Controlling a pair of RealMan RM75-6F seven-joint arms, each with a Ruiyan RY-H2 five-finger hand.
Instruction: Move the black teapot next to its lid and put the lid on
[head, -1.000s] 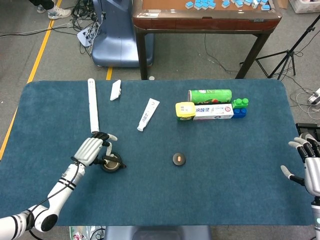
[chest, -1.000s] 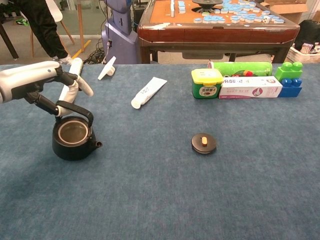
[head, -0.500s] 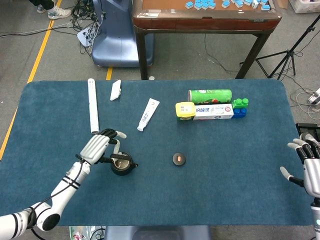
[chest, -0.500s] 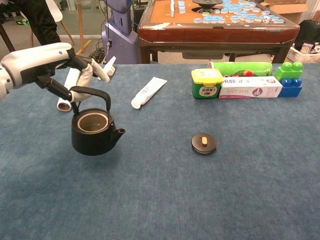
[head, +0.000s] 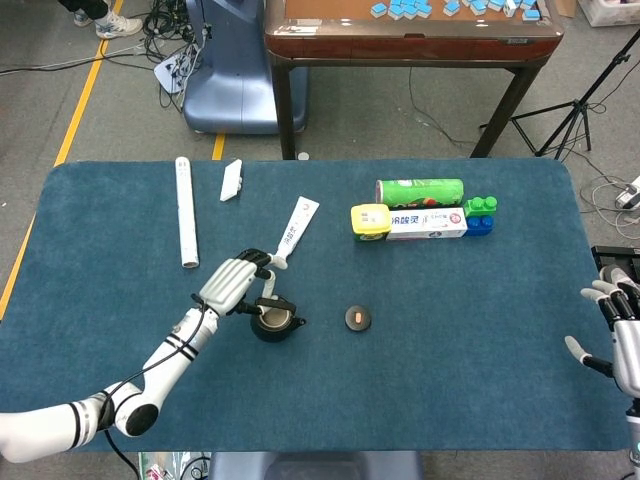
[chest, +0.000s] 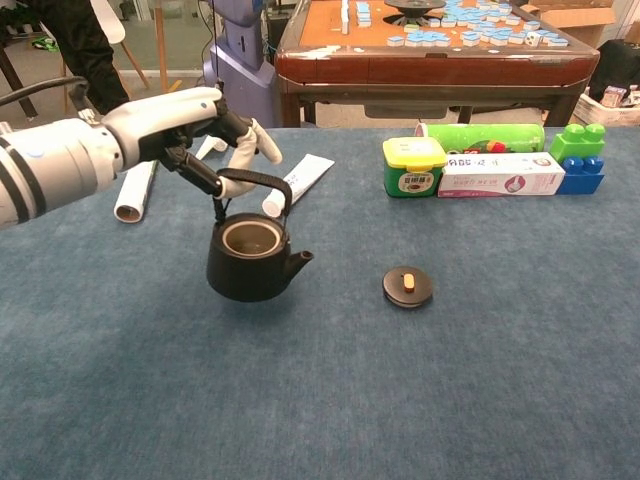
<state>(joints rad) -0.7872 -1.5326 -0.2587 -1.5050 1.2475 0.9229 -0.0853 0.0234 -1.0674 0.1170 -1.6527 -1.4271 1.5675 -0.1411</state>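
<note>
Since the earlier frame you have carried the black teapot (chest: 250, 262) rightward, and it now hangs much closer to its lid (chest: 407, 286) than it did a second ago. Your left hand (chest: 190, 130) holds it by the arched wire handle, the fingers (chest: 245, 150) hooked under and around that handle while the pot dangles below, seemingly clear of the blue bench (chest: 320, 400). You can see straight into the pot: its round mouth is open, the inside looks pale brownish, the body is squat, matte black and round, and the short spout points toward the lid. The lid lies flat on the bench, right of the teapot and apart from it, a small black disc with an orange knob on top.

From the head view the teapot (head: 275, 320) sits left of the lid (head: 358, 318), with your left hand (head: 232, 285) just beyond it. A white tube (head: 296, 229) lies behind the teapot, and a white cylinder (head: 185, 211) lies further left of it. Behind the lid stand a yellow-lidded green tub (chest: 412, 165), a long toothpaste box (chest: 505, 174) and a green can (chest: 485, 136).

Your right hand (head: 620, 335) rests far right of the lid, fingers spread, holding nothing.
</note>
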